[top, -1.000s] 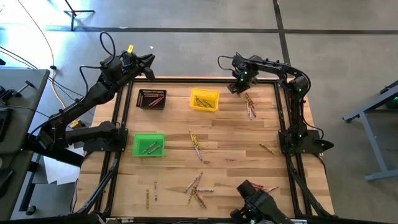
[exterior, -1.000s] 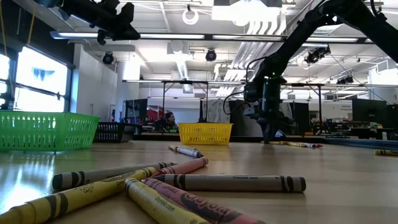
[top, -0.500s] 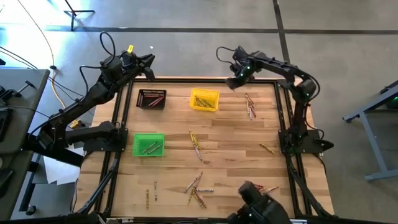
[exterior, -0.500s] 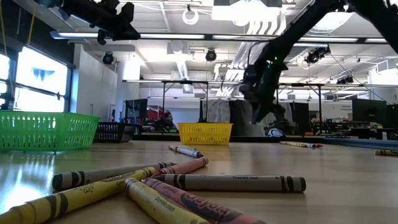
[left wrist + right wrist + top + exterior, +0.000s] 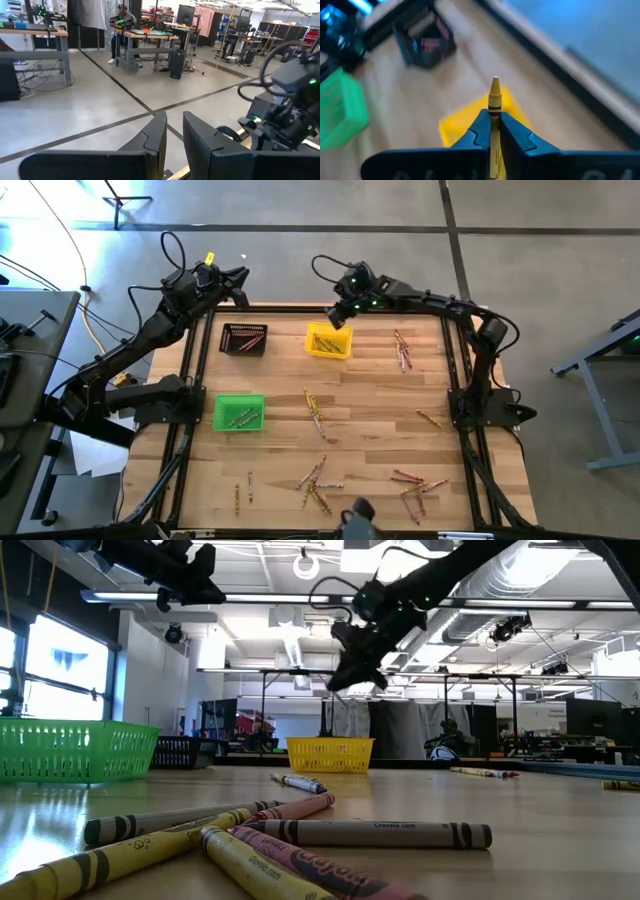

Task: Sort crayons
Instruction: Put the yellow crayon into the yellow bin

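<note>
A yellow-gold crayon (image 5: 494, 107) stands pinched between the right claw's fingers (image 5: 515, 137), tip forward, above the yellow bin (image 5: 328, 340) at about twelve o'clock on the worktop (image 5: 370, 405). It looks light, stiff and thin, with a paper wrapper that gives the pads some bite; taking it near mid-length, as here, should keep it from pivoting, though a hard squeeze or a knock could snap it. The right claw (image 5: 340, 311) is clenched on that crayon, raised clear of the worktop just beyond the bin's far rim. Other crayons (image 5: 315, 412) lie loose at the centre, more at six o'clock, at five o'clock and at one o'clock. The black bin (image 5: 243, 338) sits at eleven o'clock, the green bin (image 5: 239, 412) at nine. The left claw (image 5: 238, 285) waits off the far-left corner, nearly closed on nothing, its fingers (image 5: 155, 137) just apart. From above the held crayon is too small to make out, and the right wrist view is blurred beyond the fingers, so the bins' contents read poorly there.
</note>
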`<action>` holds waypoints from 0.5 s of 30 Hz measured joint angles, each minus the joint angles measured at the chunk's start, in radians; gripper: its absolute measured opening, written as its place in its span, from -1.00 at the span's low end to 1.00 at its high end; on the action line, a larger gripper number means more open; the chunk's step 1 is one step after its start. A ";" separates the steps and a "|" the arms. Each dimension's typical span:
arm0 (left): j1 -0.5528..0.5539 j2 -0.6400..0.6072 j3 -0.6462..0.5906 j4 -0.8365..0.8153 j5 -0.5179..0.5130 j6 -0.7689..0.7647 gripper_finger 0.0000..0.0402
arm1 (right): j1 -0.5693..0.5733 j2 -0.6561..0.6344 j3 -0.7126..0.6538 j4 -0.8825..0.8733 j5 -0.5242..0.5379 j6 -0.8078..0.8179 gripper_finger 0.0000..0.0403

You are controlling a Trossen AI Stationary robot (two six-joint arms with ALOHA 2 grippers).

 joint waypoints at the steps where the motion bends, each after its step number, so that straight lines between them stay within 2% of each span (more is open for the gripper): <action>1: 0.000 0.000 0.000 0.000 0.001 0.003 -0.76 | 0.012 0.004 0.000 0.021 0.032 0.001 -0.97; 7: 0.000 0.000 0.000 0.000 0.005 0.030 -0.76 | 0.063 0.043 0.000 -0.005 0.149 0.002 -0.96; 12: 0.000 0.000 0.000 0.000 0.008 0.029 -0.76 | 0.074 0.069 0.000 -0.031 0.163 0.006 -0.95; 15: 0.000 0.000 0.000 -0.002 0.008 0.029 -0.76 | 0.078 0.069 0.000 -0.025 0.161 0.030 -0.87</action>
